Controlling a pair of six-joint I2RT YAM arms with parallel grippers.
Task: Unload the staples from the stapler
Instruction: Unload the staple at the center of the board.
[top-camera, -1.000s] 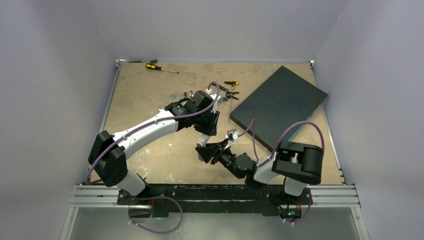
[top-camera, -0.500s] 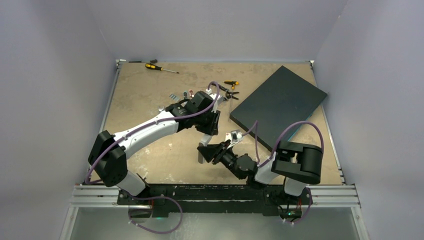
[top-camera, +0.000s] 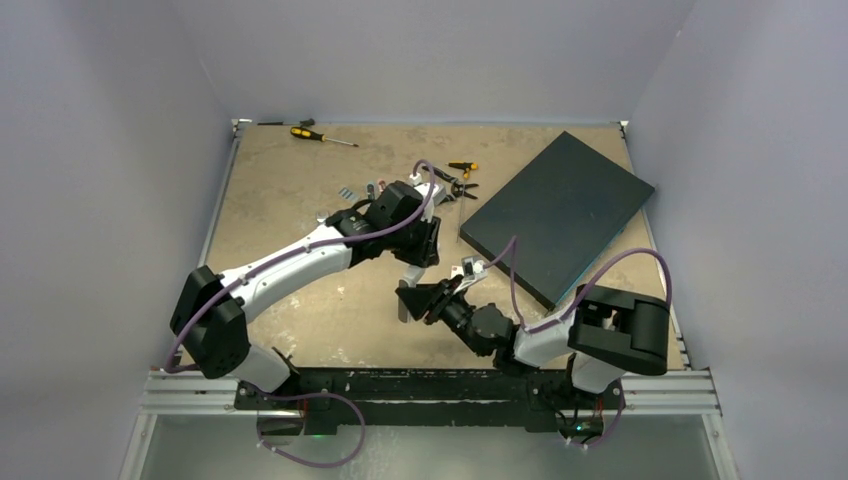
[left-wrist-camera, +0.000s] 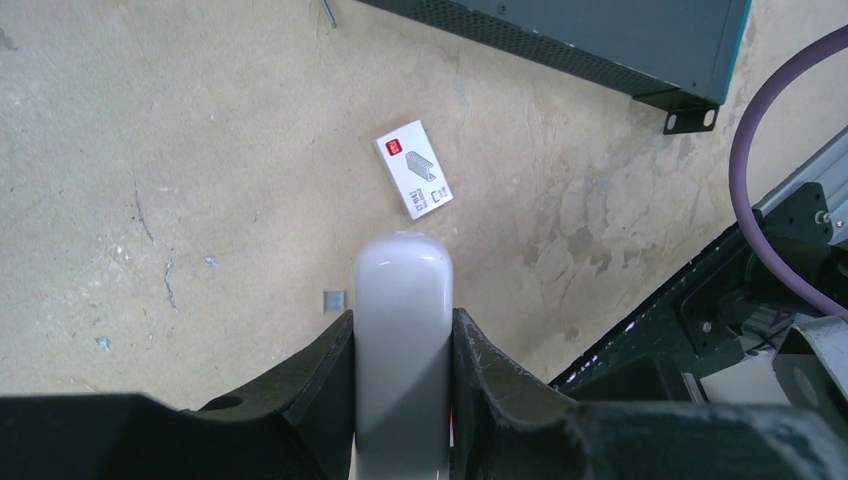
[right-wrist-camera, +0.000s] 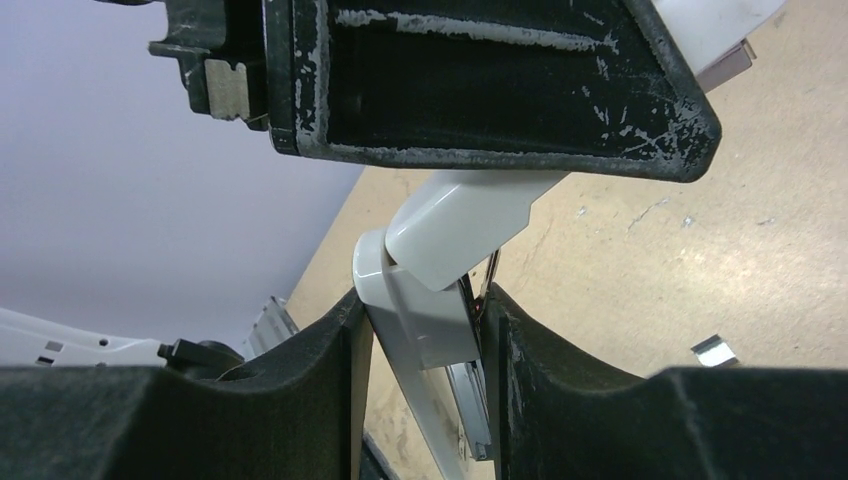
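While the white stapler (left-wrist-camera: 402, 330) hangs above the counter (left-wrist-camera: 150, 150) — left jaws pinching one end, right jaws the other — a staple strip (left-wrist-camera: 332, 299) lies below. Step: opening the stapler; next needs a gentle pull.

Pale grey stapler (left-wrist-camera: 403, 330), red-and-white box (left-wrist-camera: 414, 170), mottled tan table (left-wrist-camera: 150, 150), dark slab (top-camera: 560, 212)

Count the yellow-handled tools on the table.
2. A screwdriver lies near the far left corner; small cutters lie far centre, beside the dark panel. The arms may hide others.
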